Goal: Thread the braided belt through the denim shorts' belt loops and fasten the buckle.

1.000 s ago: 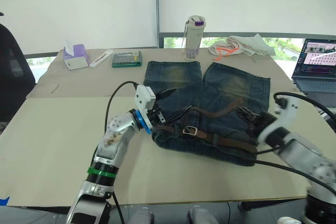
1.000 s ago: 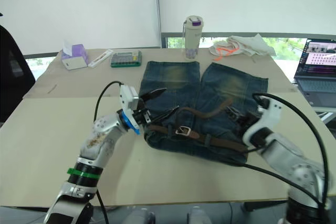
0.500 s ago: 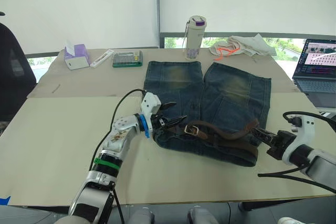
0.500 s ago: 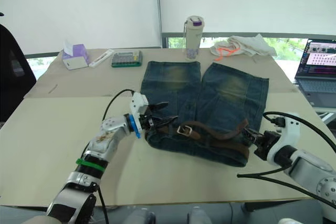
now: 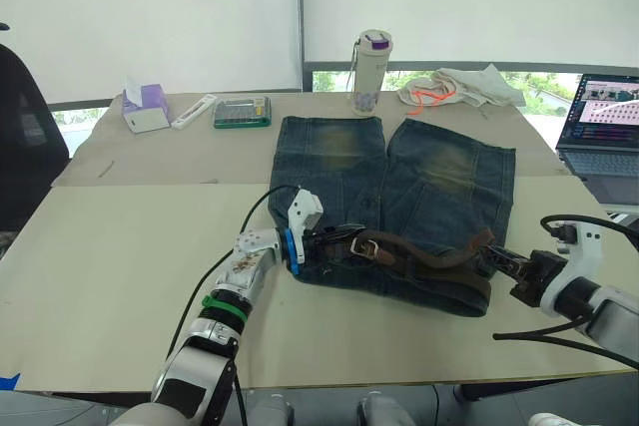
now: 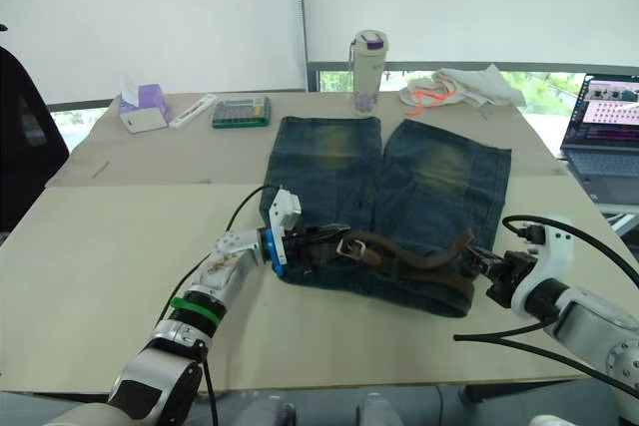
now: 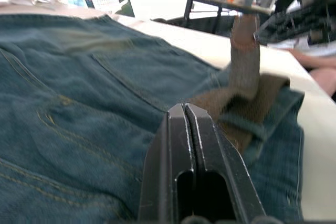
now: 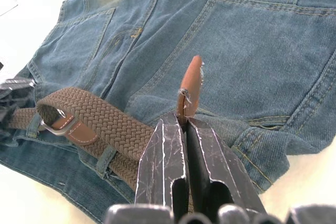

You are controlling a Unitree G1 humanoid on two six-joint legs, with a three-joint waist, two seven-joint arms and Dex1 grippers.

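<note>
The braided belt [image 8: 100, 121] lies along the waistband; right gripper [image 8: 182, 121] pinches its tip at three o'clock for pulling, left gripper [image 7: 185, 109] closed at nine o'clock.

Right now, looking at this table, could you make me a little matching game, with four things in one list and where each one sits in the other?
Things:
1. Brown braided belt
2. Tall pale drinking bottle with purple lid
3. Purple tissue box
4. Open laptop

Places:
A. Far left corner of the table
B. Right edge of the table
C. Along the waistband of the dark blue denim shorts, tip pinched in the right end effector
D. Far side of the table, just beyond the shorts' legs

Pairs: 1-C, 2-D, 3-A, 4-B
</note>
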